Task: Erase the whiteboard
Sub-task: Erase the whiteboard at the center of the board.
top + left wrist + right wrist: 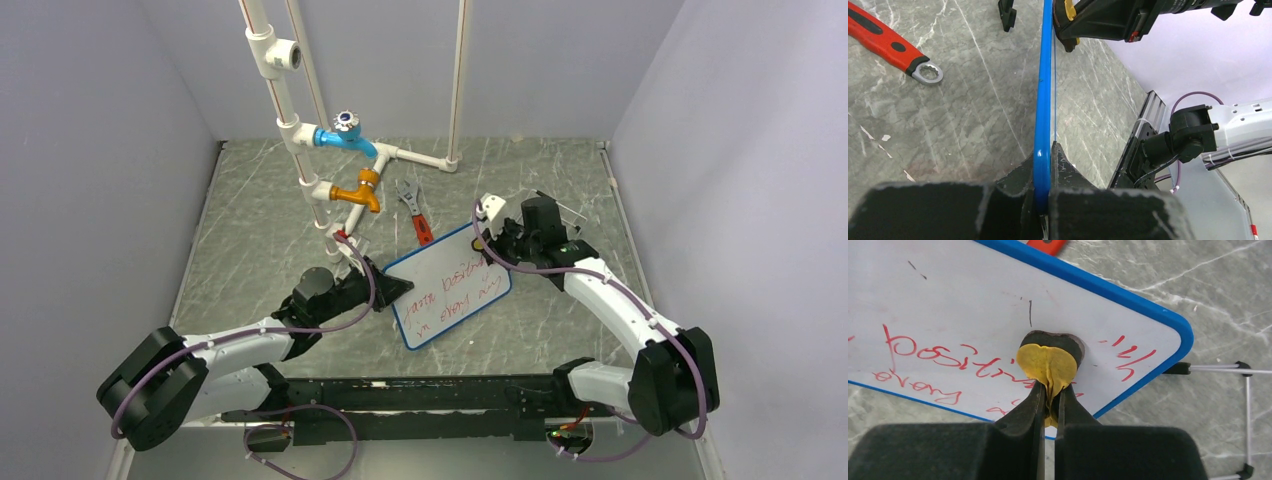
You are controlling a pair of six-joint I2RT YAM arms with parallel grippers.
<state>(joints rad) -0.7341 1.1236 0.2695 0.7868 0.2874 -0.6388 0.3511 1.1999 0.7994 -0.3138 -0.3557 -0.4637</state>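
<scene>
In the top view, the whiteboard (452,288) lies tilted at the middle of the table (260,220). The left gripper (400,288) meets it at its 9 o'clock edge and the right gripper (483,243) sits at its 2 o'clock corner. A red-handled wrench (418,216) lies just beyond the board at 12 o'clock. Red writing (450,298) runs across the lower half of the face.

In the left wrist view, we see the board edge-on, its blue frame (1043,100) running toward 12 o'clock. The left gripper is clenched on that frame, one jaw on each side, steadying it. The wrench lies well apart at 10 o'clock.

In the right wrist view, the right gripper (1049,390) is closed tight on a yellow eraser pad (1048,365), whose dark face presses on the board. Red words stand at 9 o'clock of the pad, and a few strokes remain at 3 o'clock near the rounded corner.

We judge the erasing barely begun. Contact is made, but nearly all the writing is left to wipe.
</scene>
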